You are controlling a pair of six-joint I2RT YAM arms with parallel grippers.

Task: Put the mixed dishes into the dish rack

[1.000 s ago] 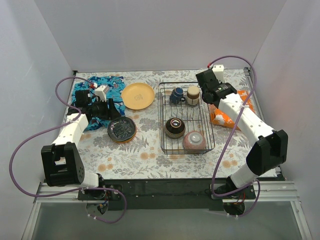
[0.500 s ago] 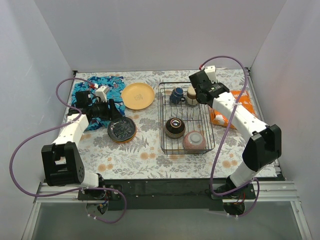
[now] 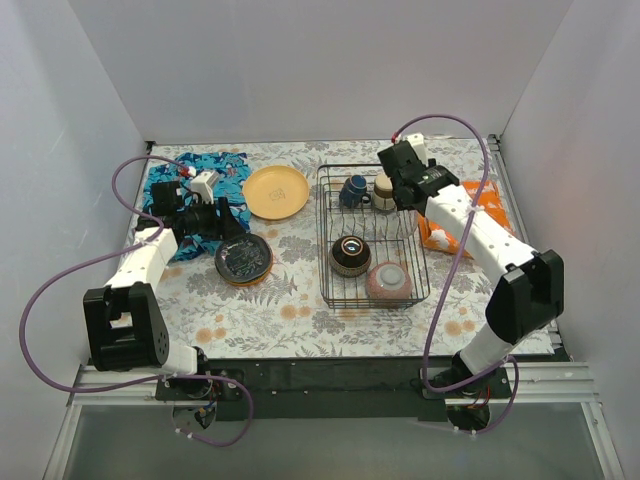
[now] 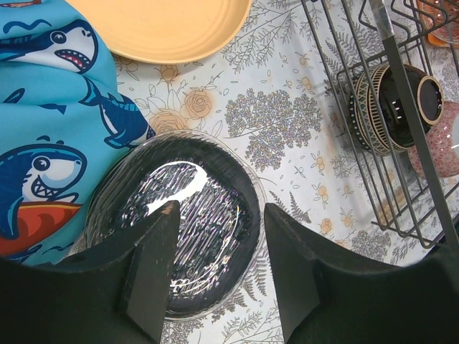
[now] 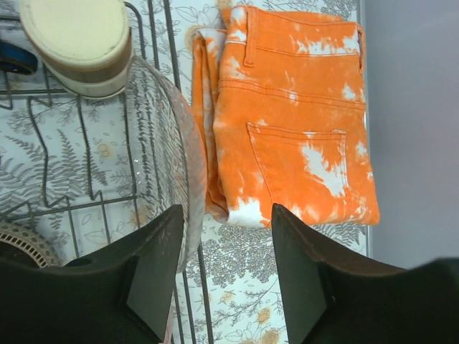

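Note:
The black wire dish rack [image 3: 322, 240] holds a dark blue mug [image 3: 352, 190], a beige cup [image 3: 386, 189], a brown-ringed bowl [image 3: 350, 255] and a pink bowl [image 3: 388, 283]. My right gripper [image 5: 226, 215] hangs open over the rack's right wall. A see-through plate [image 5: 154, 136] with a pinkish rim stands on edge just left of the gap, apart from the fingers. My left gripper [image 4: 221, 211] is open above the dark grey patterned plate [image 4: 186, 215], which lies on the table. A yellow-orange plate [image 3: 276, 191] lies beyond it.
A blue shark-print cloth [image 4: 50, 129] lies left of the dark plate, partly under its rim. Orange tie-dye fabric [image 5: 294, 107] lies on the table right of the rack. White walls close in the table on three sides.
My right arm swung left over the rack's back right corner and its jaws opened from shut. The left arm stayed still, open over the dark plate.

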